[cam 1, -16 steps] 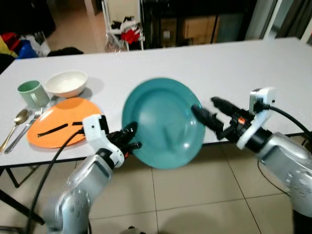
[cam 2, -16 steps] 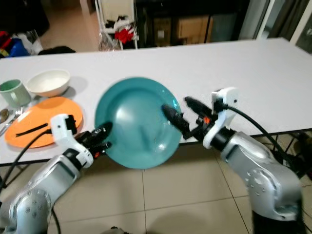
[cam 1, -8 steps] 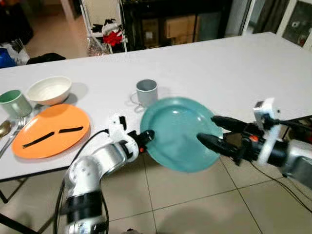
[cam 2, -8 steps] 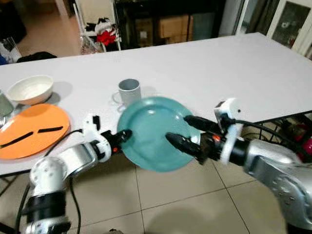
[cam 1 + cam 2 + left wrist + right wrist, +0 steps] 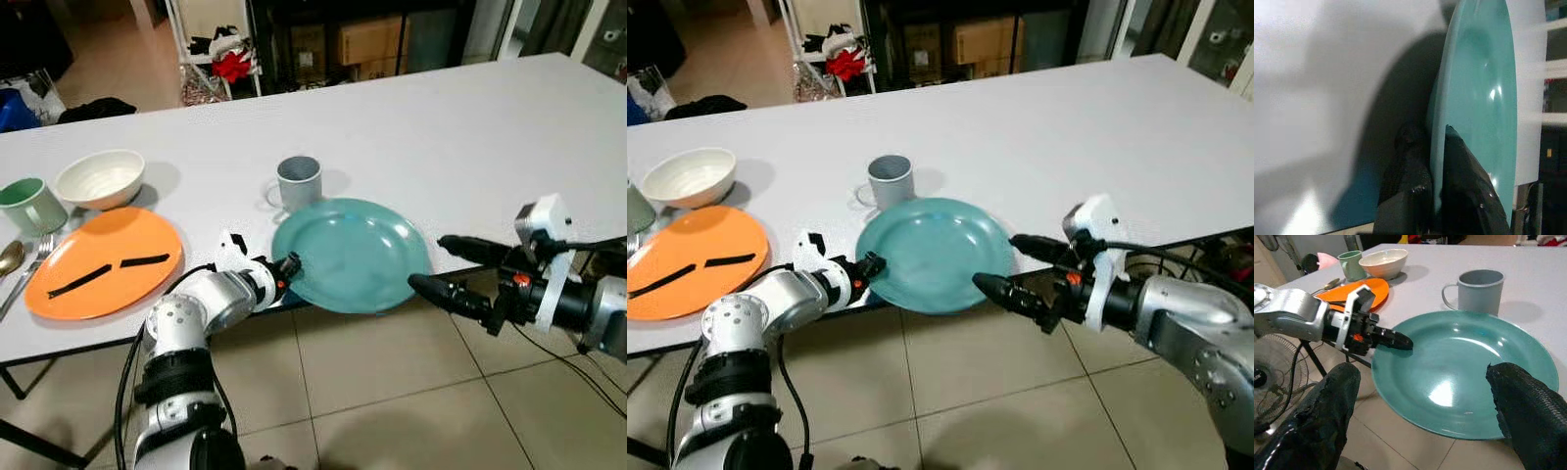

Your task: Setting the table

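Note:
A teal plate [image 5: 351,255] is held nearly flat above the white table [image 5: 460,147] at its front edge, with the near rim past the edge. My left gripper [image 5: 287,266] is shut on the plate's left rim; in the left wrist view one black finger sits on each side of the thin rim [image 5: 1437,112]. My right gripper [image 5: 428,262] is open just off the plate's right rim, over the floor, with nothing between its fingers [image 5: 1528,406]. The plate [image 5: 1464,372] lies ahead of them in the right wrist view.
A grey mug [image 5: 298,181] stands just behind the teal plate. At the left are an orange plate [image 5: 103,259] with two black strips on it, a white bowl [image 5: 100,178], a green mug [image 5: 24,204] and a spoon and fork [image 5: 12,259]. Tiled floor lies below.
The teal plate has come down from a tilted hold to be held nearly flat above the table's front edge. My right gripper has drawn back off its right rim. The camera has shifted.

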Robot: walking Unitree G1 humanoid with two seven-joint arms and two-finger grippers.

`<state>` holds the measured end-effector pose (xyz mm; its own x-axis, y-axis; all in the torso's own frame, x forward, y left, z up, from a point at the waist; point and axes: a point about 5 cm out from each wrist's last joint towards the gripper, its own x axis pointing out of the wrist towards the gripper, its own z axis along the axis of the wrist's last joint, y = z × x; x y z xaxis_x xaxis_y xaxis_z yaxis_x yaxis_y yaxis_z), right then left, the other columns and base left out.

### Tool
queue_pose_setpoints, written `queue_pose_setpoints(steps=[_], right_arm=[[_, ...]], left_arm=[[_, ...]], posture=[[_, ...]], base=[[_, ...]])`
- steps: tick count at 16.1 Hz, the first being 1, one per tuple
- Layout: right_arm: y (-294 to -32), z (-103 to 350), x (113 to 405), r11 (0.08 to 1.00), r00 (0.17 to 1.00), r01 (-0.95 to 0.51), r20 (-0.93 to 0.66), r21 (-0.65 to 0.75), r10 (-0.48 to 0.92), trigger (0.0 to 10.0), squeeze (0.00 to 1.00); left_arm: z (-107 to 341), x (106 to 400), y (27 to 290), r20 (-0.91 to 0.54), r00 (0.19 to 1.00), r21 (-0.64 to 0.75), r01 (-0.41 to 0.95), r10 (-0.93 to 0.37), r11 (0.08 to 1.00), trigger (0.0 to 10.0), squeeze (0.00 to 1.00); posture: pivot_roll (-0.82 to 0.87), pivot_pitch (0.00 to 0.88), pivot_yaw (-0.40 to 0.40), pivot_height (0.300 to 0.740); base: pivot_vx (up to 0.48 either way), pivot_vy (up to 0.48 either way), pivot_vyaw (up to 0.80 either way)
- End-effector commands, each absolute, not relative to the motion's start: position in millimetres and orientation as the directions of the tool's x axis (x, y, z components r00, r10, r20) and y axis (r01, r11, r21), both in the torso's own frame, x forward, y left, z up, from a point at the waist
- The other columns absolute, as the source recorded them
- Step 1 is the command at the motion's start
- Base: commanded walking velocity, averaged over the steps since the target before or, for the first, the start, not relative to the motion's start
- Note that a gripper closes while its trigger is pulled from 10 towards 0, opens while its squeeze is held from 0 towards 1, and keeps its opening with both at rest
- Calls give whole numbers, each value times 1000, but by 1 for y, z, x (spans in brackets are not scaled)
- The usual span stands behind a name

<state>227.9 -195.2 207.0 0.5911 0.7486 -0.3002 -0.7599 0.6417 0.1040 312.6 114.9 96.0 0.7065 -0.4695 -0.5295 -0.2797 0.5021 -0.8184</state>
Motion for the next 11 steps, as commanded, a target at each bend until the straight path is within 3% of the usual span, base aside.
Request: queue_pose_setpoints(steps=[1,7,11], right_arm=[[-193,214,227,623,578,-777,-285,94,765,10000,0],[-192,216,227,623,577,-776,-286,99,765,10000,0],[-196,216,224,656,610,-748,-286,101,739,10000,0]], left_arm=[[100,320,118,-527,719,-821,-292,-453,490,10000,0],[91,342,111,-569,705,-800,-356,-424,482,10000,0],[98,365,107,-535,764,-804,-329,-361,495,10000,0]], posture=[[-129,0,122,740],[-147,26,122,740],[-167,62,137,740]], base=[[0,0,0],[0,0,0],[0,0,0]])
